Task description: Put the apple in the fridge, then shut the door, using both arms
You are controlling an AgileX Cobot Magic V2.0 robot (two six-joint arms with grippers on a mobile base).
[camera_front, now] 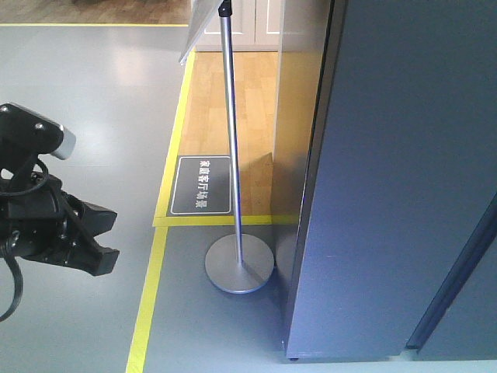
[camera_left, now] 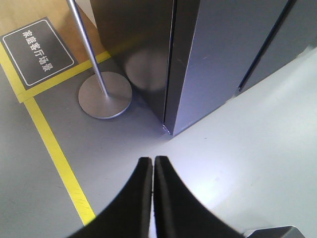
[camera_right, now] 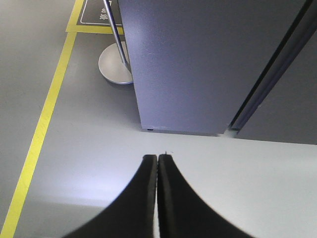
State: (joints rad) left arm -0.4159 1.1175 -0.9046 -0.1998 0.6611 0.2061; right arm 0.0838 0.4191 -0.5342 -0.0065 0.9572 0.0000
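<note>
The fridge (camera_front: 311, 256) is a tall dark grey box at the right of the front view. Its door (camera_front: 404, 155) lies flush against it, and no white interior shows. The apple is out of view in every frame. My left arm (camera_front: 54, 225) hangs black at the left edge, well apart from the fridge. In the left wrist view my left gripper (camera_left: 152, 159) is shut and holds nothing, pointing at the fridge's lower corner (camera_left: 168, 130). My right gripper (camera_right: 157, 157) is also shut and empty, a short way in front of the fridge's foot (camera_right: 148, 128).
A metal sign stand (camera_front: 239, 264) with a round base stands just left of the fridge. Behind it a black floor sign (camera_front: 202, 185) lies on the floor. Yellow tape lines (camera_front: 147, 311) cross the grey floor. A dark vertical seam (camera_front: 458, 272) runs beside the door.
</note>
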